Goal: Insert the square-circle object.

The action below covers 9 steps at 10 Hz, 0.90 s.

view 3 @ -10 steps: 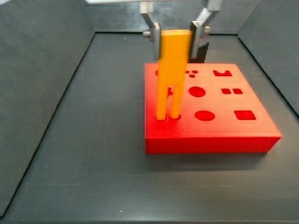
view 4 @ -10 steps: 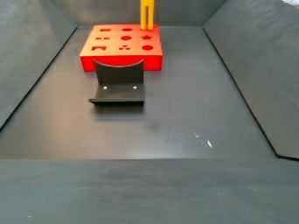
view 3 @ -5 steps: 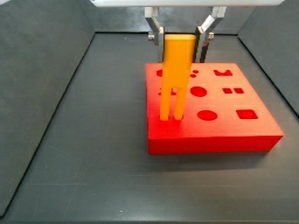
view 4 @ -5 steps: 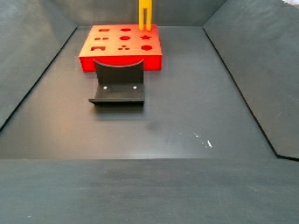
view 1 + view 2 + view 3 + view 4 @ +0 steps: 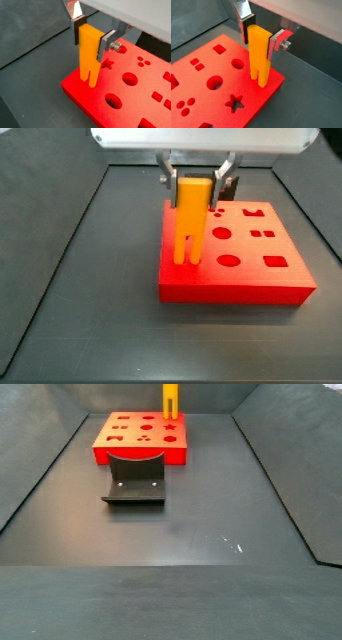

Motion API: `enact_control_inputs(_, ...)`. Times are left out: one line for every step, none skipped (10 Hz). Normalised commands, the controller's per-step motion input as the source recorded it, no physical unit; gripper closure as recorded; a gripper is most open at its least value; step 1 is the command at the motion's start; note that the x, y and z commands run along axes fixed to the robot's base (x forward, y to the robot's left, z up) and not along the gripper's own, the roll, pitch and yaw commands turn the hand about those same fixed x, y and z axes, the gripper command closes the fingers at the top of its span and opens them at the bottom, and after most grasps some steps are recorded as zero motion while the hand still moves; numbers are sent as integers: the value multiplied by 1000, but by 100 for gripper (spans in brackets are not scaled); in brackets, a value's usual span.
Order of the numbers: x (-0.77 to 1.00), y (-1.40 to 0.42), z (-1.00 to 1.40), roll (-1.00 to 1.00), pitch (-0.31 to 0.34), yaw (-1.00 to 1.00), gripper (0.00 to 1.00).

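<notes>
My gripper [image 5: 91,34] is shut on the top of the square-circle object [image 5: 89,55], a tall orange-yellow bar with two thin prongs at its lower end. It stands upright at a corner of the red block [image 5: 127,95]. In both wrist views the prongs are partly in holes in the block's top face. The other wrist view shows the gripper [image 5: 259,34], the bar [image 5: 258,57] and the block [image 5: 218,90] with its shaped holes. A side view shows the gripper [image 5: 195,180], the bar [image 5: 191,220] and the block [image 5: 241,263]. In the other side view only the bar [image 5: 170,401] shows above the block [image 5: 138,436].
The dark fixture [image 5: 135,485] stands on the floor against the block's near side. Grey walls [image 5: 54,238] enclose the dark floor [image 5: 174,554]. The block carries star, round and square holes [image 5: 129,79].
The gripper and the bar have shifted slightly, and the gripper body now sits lower over the block. The bar stays held and upright.
</notes>
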Motion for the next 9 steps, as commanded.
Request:
enact_control_inputs(0, 0, -820, 70, -94, -43, 100)
enact_control_inputs(-31, -71, -1000, 57, -134, -17, 100)
enact_control_inputs(0, -60, -1000, 59, -134, -23, 100)
enact_control_inputs(-34, -6, -977, 107, -117, -40, 100)
enact_control_inputs(-71, 0, -823, 116, -89, -57, 100)
enact_control_inputs(-77, 0, -571, 44, -64, -29, 100)
enact_control_inputs(0, 31, -11, -4, 0, 0, 100)
enact_control_inputs(0, 0, 0, -7, 0, 0, 100)
enact_control_inputs(0, 0, 0, 0, 0, 0, 100)
